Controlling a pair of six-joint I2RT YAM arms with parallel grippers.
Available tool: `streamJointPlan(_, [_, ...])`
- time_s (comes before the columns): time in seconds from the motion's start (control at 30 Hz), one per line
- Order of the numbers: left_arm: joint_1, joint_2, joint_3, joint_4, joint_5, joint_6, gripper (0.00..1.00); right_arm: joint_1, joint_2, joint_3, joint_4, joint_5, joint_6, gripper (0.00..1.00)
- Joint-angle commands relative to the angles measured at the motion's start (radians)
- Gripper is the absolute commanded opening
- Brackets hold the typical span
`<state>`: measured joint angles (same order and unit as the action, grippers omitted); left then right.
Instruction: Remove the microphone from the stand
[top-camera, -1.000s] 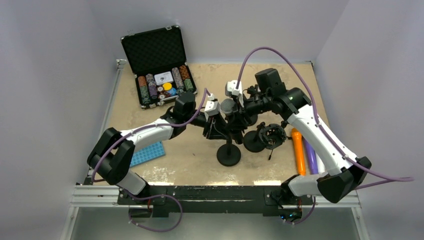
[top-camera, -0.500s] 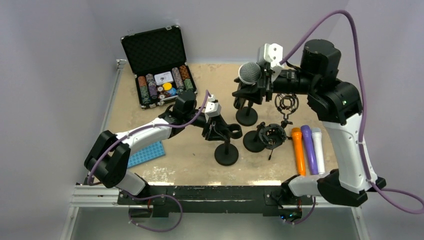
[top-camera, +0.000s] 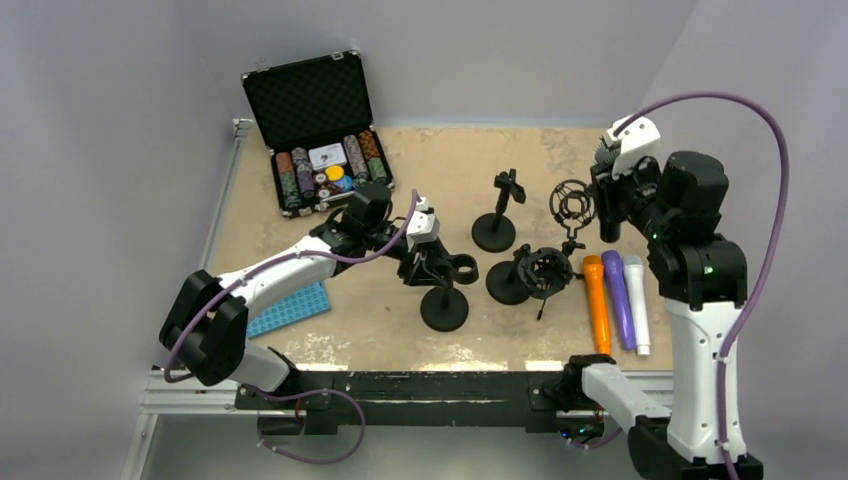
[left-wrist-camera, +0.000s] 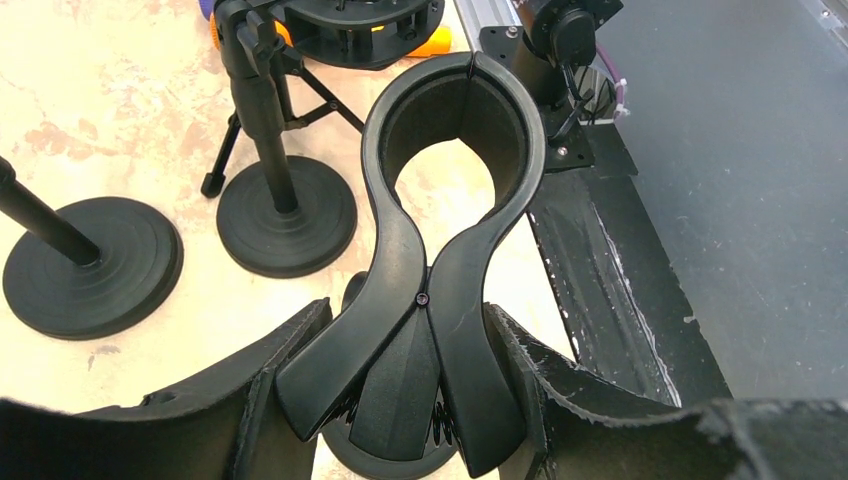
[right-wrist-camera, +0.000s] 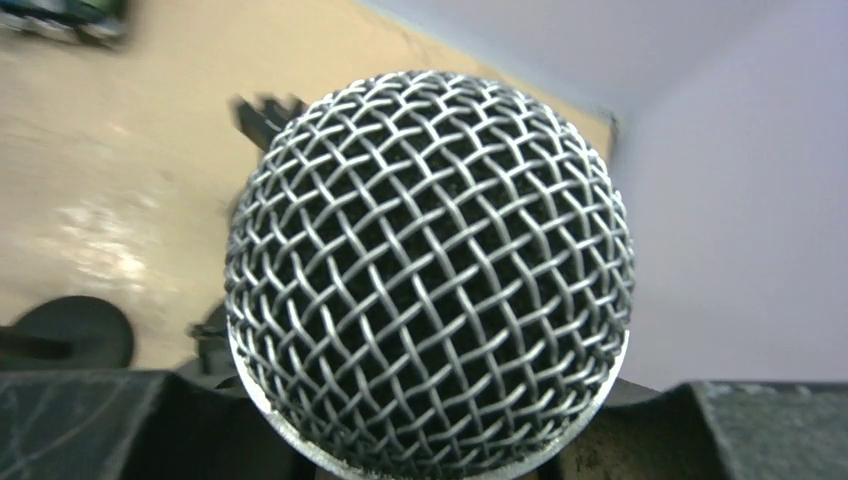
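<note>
A black microphone with a silver mesh head (right-wrist-camera: 428, 265) is held in the air over the table's right side, its head (top-camera: 604, 155) uppermost, with my right gripper (top-camera: 610, 195) (right-wrist-camera: 425, 400) shut on its body. It is well apart from the stand. The black stand has a round base (top-camera: 444, 310) and a spring clip with a ring (top-camera: 462, 267) (left-wrist-camera: 455, 150). The ring is closed and holds nothing. My left gripper (top-camera: 428, 262) (left-wrist-camera: 408, 310) is round the clip's two levers, a finger (left-wrist-camera: 290, 350) pressed against each side.
An open case of poker chips (top-camera: 320, 160) sits at the back left, a blue tray (top-camera: 290, 308) at the front left. Other black stands (top-camera: 494, 235) and shock mounts (top-camera: 540, 272) stand mid-table. Orange (top-camera: 598, 300), purple (top-camera: 618, 295) and white (top-camera: 636, 300) microphones lie under my right arm.
My right arm has carried the microphone up out of the clip and swung it to the far right. The left gripper has eased a little on the clip's levers.
</note>
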<state>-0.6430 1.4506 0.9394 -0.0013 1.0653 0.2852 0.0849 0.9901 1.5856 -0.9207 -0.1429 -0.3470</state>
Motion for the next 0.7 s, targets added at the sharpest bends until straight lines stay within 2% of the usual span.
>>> streamJointPlan(0.0, [0.006,-0.014,0.024,-0.089,-0.059,0.023,0.31,-0.125,-0.052,-0.152,0.012,0.209,0.035,0.0])
streamJointPlan(0.13, [0.006,-0.029,0.027,-0.096,-0.102,0.021,0.6,-0.291,-0.069,-0.283,0.006,0.158,0.039,0.0])
streamJointPlan(0.17, [0.006,-0.033,0.035,-0.104,-0.112,0.02,0.87,-0.327,-0.068,-0.307,0.005,0.147,0.027,0.0])
streamJointPlan(0.2, [0.006,-0.036,0.045,-0.12,-0.119,0.023,0.98,-0.356,-0.059,-0.332,0.005,0.146,0.012,0.0])
streamJointPlan(0.33, [0.009,-0.054,0.069,-0.166,-0.131,0.03,1.0,-0.448,-0.019,-0.429,0.012,0.125,-0.091,0.0])
streamJointPlan(0.5, [0.01,-0.086,0.094,-0.236,-0.142,0.007,1.0,-0.526,0.04,-0.561,0.128,0.173,-0.192,0.0])
streamJointPlan(0.67, [0.011,-0.131,0.117,-0.288,-0.166,-0.036,1.0,-0.577,0.163,-0.577,0.225,0.232,-0.209,0.0])
